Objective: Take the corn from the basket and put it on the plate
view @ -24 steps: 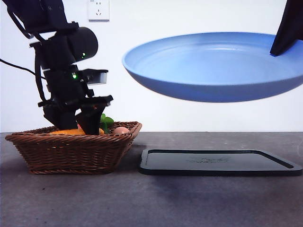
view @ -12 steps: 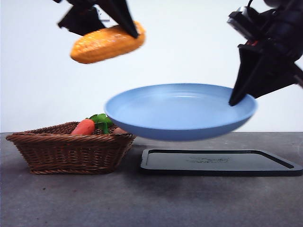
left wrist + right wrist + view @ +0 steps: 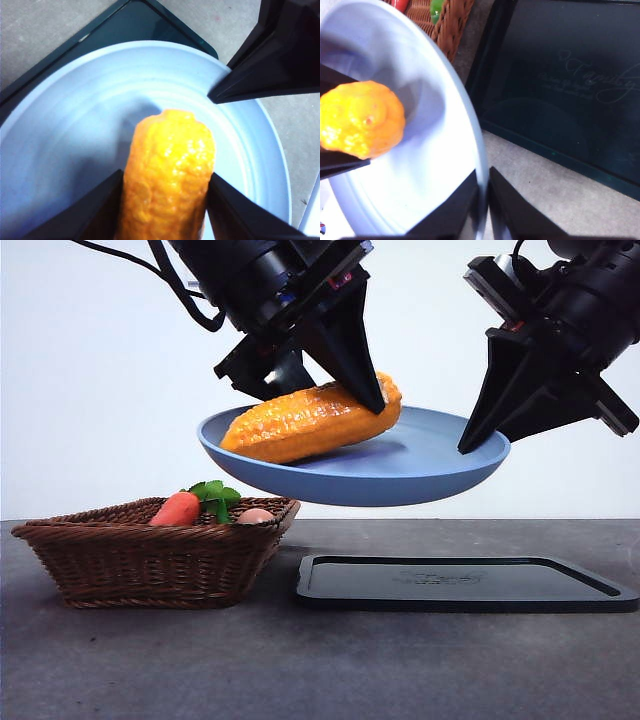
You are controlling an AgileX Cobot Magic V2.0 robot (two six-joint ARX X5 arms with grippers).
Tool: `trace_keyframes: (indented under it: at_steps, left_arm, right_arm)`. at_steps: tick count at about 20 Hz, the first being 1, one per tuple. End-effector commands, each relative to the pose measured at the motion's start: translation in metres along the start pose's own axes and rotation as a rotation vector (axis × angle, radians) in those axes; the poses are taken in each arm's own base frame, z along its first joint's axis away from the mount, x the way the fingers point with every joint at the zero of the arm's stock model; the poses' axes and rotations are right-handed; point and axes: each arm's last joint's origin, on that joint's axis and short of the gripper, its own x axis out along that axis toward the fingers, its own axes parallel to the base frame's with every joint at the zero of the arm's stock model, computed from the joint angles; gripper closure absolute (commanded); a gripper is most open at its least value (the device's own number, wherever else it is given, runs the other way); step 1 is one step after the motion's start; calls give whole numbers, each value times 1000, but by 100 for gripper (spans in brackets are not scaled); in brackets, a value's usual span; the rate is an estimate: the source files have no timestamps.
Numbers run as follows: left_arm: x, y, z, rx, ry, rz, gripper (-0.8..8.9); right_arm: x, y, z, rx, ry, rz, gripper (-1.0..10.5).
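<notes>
Half a second ago the corn (image 3: 310,422) hung high at the upper left of the front frame, well above the plate (image 3: 440,472); now it has come down toward the centre and sits low inside the plate's bowl, tilted with its higher end toward the right. The left end effector (image 3: 165,200) still pinches it, one black jaw pressed against each flank in the left wrist view, so the cob has not been released, and whether its underside already touches the blue surface is hard to tell, though a shadow lies close beneath it. The plate itself has risen slightly and shifted left since then, and is still held in the air above the black tray (image 3: 465,585) by the right end effector (image 3: 484,200), whose jaws are pressed together on the rim in the right wrist view. For the task this means the carry is nearly over: what remains, as I judge it, is to let the jaws part so the corn rests on the plate. The basket (image 3: 150,560) stays on the tabletop (image 3: 320,670) at lower left, holding a carrot (image 3: 177,509). The tray bears faint embossed script, seen in the right wrist view, too dim to read with confidence; no other writing shows.
</notes>
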Motion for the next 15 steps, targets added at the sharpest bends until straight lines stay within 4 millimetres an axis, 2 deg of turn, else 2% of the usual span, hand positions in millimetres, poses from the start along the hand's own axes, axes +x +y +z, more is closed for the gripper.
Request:
trace_keyframes:
  at_steps: [1,3,11,15]
  left_arm:
    - [6,-2,2,18,10,-11,534]
    - [6,-3,2,18,11,-12,486]
    - [4,-5,2,11,19,-15,459]
    - [-12,-9,9,23,-20,-14,415]
  right_arm:
    - [-1,4,6,-2,-15,15,945]
    - [-1,4,6,-2,-14,16,945]
    - [-1,4,6,-4,-12,14,945]
    - [0,3,6,-3,-9,13,945]
